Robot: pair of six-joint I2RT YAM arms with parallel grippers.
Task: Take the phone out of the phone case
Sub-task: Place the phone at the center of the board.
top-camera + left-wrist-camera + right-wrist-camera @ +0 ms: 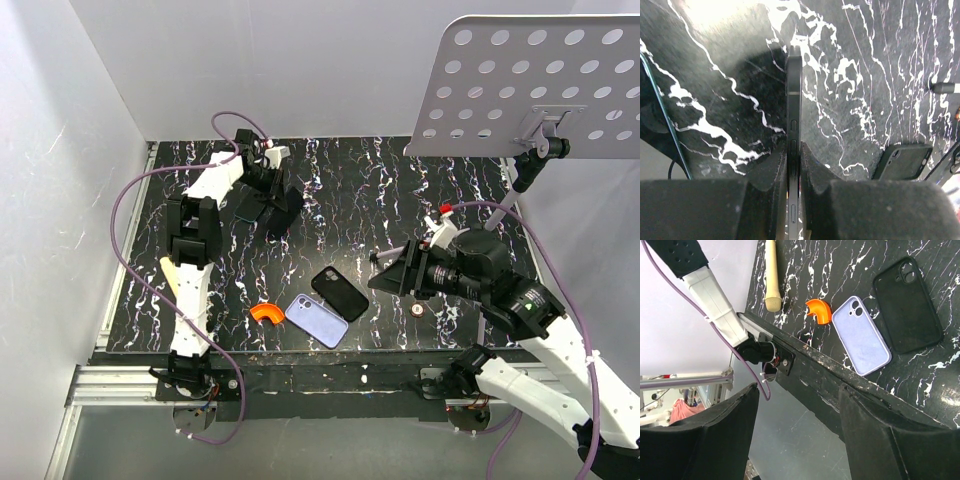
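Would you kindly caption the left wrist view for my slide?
Left gripper clamps the phone edge-on over the marbled table.

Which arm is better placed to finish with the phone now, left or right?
Left, most likely. Its tool is shut on the phone, gripped edge-on. The right tool hangs open and empty over the near edge of the table, by the black case, not at the phone.

Our white-shelled, black-jointed left arm (190, 298) and matching right arm (560, 352) each trail a thin, looping purple cable (114, 225). A small green sticker (527, 302) marks the right arm's black joint, and a little red cap (445, 208) tops its wrist. Our broad, matte black fingers (700, 210) are dust-specked.
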